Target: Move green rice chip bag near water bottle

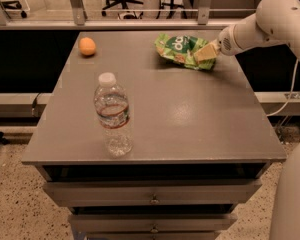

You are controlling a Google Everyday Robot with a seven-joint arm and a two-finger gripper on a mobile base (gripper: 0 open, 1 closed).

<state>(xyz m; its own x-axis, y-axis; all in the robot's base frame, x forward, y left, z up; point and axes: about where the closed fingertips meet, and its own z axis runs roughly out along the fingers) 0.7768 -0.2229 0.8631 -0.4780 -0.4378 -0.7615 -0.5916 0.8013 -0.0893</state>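
The green rice chip bag (180, 48) lies at the far right of the grey table (190, 114), its right end raised a little. My gripper (206, 52) reaches in from the right on the white arm (270, 21), and its tan fingers are closing on the bag's right end. The water bottle (112, 115) stands upright near the table's front left, clear with a white cap and a reddish label stripe. It is well apart from the bag.
An orange (87, 46) sits at the table's far left corner. Drawers (152, 200) run below the front edge. A rail with posts (140, 23) runs behind the table. A white robot part (292, 194) stands at the lower right.
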